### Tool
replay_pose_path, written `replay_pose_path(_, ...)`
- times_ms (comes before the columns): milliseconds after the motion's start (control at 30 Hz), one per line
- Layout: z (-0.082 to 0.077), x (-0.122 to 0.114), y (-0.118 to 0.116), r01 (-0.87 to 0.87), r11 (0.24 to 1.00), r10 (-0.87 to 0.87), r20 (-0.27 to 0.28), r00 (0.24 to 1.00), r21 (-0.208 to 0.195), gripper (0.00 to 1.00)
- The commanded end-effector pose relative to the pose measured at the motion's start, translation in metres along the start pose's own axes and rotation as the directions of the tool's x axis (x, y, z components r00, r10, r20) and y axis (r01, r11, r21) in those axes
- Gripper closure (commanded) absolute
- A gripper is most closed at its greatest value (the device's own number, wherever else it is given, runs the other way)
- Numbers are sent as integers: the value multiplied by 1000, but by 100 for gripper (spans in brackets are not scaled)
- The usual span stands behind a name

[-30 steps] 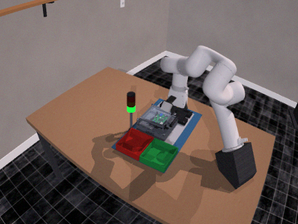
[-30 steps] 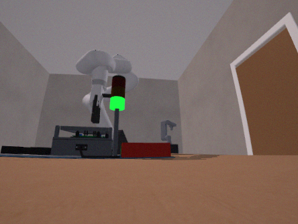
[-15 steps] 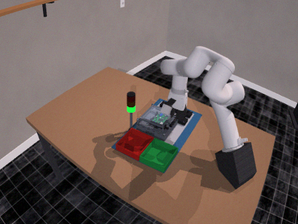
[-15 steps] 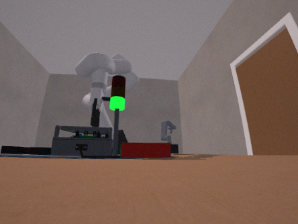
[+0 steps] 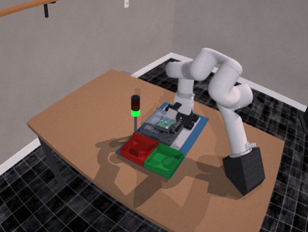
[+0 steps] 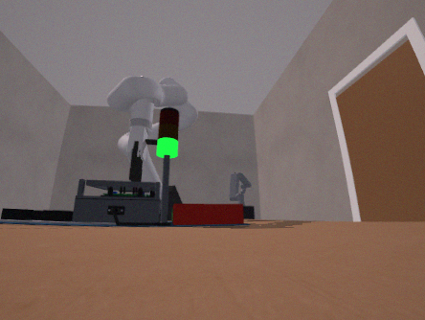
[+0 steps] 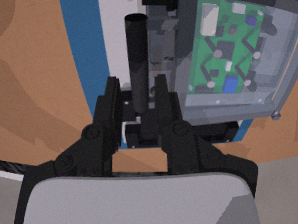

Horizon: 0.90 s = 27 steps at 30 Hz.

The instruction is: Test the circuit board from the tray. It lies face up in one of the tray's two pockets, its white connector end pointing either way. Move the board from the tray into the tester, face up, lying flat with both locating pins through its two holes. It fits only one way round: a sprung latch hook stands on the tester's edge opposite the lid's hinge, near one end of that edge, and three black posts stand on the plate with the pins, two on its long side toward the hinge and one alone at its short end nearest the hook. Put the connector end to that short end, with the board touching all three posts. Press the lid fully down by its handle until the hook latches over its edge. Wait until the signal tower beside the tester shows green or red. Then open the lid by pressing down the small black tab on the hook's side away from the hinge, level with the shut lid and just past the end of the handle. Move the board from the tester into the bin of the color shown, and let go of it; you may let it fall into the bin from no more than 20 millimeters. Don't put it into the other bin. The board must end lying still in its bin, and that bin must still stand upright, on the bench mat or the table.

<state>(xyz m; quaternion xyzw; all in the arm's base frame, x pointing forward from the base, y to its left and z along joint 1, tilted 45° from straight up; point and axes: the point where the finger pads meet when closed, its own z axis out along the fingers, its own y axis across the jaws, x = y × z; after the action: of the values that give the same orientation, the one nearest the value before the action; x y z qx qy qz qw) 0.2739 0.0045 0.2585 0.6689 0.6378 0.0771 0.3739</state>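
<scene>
The signal tower (image 5: pixel 135 112) beside the tester shows green; it also shows in the exterior view (image 6: pixel 167 147). The green circuit board (image 7: pixel 226 46) lies inside the grey tester (image 5: pixel 163 126) under the windowed lid (image 7: pixel 229 36). The lid lies low over the board; I cannot tell whether it is latched. A black bar handle (image 7: pixel 136 56) runs along the lid's edge. My gripper (image 7: pixel 137 90) hangs just above the near end of that handle, fingers open with nothing between them.
The red bin (image 5: pixel 139 147) and the green bin (image 5: pixel 164 160) stand side by side at the front of the blue mat (image 5: pixel 198 130), both upright. The black tray (image 5: pixel 189 130) lies behind the tester, away from the bins.
</scene>
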Motion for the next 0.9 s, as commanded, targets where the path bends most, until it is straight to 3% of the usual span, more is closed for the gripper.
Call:
replay_pose_path(0, 0, 0, 1, 0, 1000, 0, -1, 1000, -2, 73)
replay_pose_path(433, 13, 0, 1, 0, 1000, 0, -1, 1000, -2, 73)
replay_pose_path(867, 14, 0, 1, 0, 1000, 0, -1, 1000, -2, 73)
